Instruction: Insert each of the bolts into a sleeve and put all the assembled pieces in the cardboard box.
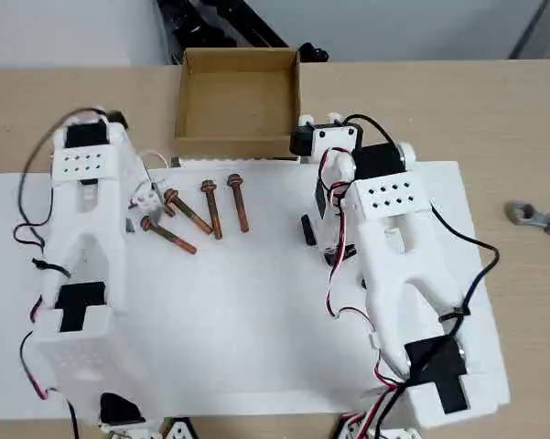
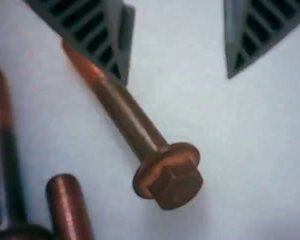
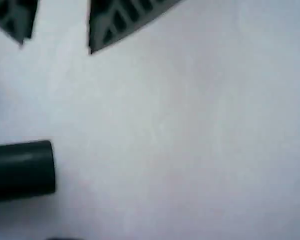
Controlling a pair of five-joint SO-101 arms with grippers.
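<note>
Left wrist view: left claw (image 2: 177, 79) spread wide, empty, one finger over the tip of a bolt (image 2: 140, 132).

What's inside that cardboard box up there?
Nothing that I can see: the box shows only its bare brown floor. Its near wall hides a thin strip of floor. The four bolts lie outside, on the white sheet.
</note>
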